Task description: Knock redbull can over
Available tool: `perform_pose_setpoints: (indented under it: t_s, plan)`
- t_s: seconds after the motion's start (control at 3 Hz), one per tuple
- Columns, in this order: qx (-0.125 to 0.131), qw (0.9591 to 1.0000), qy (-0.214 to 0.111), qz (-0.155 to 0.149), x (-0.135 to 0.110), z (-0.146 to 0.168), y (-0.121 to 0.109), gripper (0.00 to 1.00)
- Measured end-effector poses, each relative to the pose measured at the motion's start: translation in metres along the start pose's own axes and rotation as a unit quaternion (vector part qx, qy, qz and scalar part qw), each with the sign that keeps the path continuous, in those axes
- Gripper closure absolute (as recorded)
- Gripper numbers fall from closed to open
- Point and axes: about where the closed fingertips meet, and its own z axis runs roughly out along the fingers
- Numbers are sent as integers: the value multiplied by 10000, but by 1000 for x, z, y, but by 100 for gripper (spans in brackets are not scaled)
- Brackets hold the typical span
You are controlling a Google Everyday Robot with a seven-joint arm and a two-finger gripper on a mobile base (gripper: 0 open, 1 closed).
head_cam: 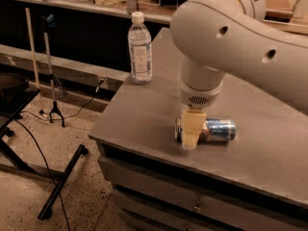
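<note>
The counter (pixel 144 114) is the biggest thing here, a grey slab running from the upper middle of the frame down to the lower right, with drawer fronts under its near edge. My arm (pixel 231 37) comes next. It fills the upper right as a thick pale bulk and bends down to a round wrist just above the middle of the counter. At the lower left, off the counter, a black metal stand (pixel 62 182) sprawls across the speckled floor.

A clear water bottle (pixel 140 49) with a white cap stands upright near the counter's far left corner, well apart from where I am working.

Below my wrist hangs my gripper (pixel 191 137), a cream-coloured piece pointing straight down near the counter's front edge, right of centre. I cannot tell whether it is open or closed, because only one pale piece shows from this side.

Smallest is the redbull can (pixel 221 129). It lies on its side on the counter just behind my gripper, with its length running left to right. Its blue and silver body reaches out to the right, and one end shows at my gripper's left. The gripper covers part of it, so I cannot tell whether we are touching.

I judge the task all but done, since the can is down and not upright. What I think is left is to lift clear without rolling it off the near edge.
</note>
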Motion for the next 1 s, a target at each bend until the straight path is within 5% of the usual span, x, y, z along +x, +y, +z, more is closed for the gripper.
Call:
perform_pose_setpoints:
  t_s: [0.33, 1.0]
  plan:
    - [-41, 9992, -407, -34, 13, 6, 1, 0]
    - [318, 9905, -1337, -87, 42, 20, -1, 0]
